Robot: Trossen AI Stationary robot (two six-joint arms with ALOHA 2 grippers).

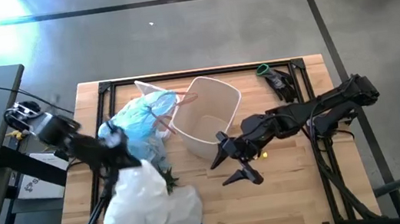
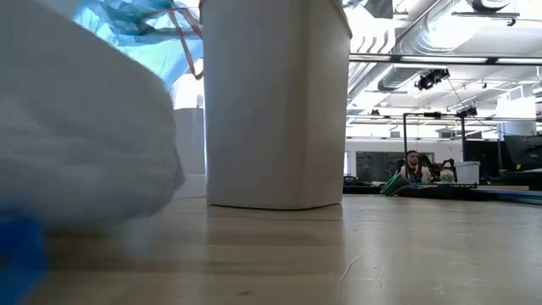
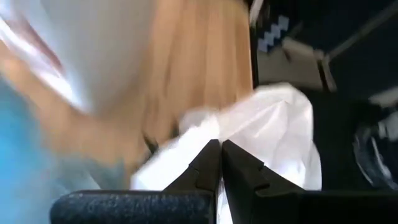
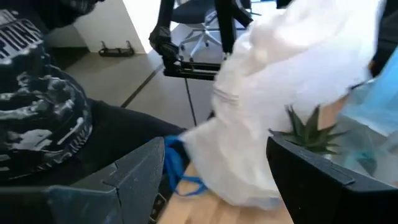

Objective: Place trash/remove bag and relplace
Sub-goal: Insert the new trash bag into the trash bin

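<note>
Bag (image 1: 142, 116), light blue and crinkled, lies bunched on the bench (image 1: 296, 192) just beside the white bin (image 1: 208, 115), on its left side, with a reddish drawstring loop touching the bin rim. Bin stands upright and looks unlined; no trash visible inside from the high view. A second, white bag (image 1: 154, 203) hangs from the left pincer over the front left of the bench, with a small green spiky plant (image 1: 168, 178) at its edge and a blue strip (image 4: 177, 168) showing under it.

Left pincer (image 3: 221, 165): fingers pressed together with white film at the tips in the wrist view, so it reads as closed on the white bag, high above the bench. Right pincer (image 1: 238, 165): jaws spread wide, empty, hovering in front of the bin and well apart from both bags.

Step in hand, as judged: old blue liner is out of the bin; the replacement stage has started, with the left arm taking hold of the white bag.

Next move likely calls for:
- lifting the white bag clear of the plant without dragging it
- finding the bag mouth; right pincer taking the opposite edge
- 2 arms spreading the mouth over the bin rim

Risk: thin film may slip or stay collapsed.
</note>
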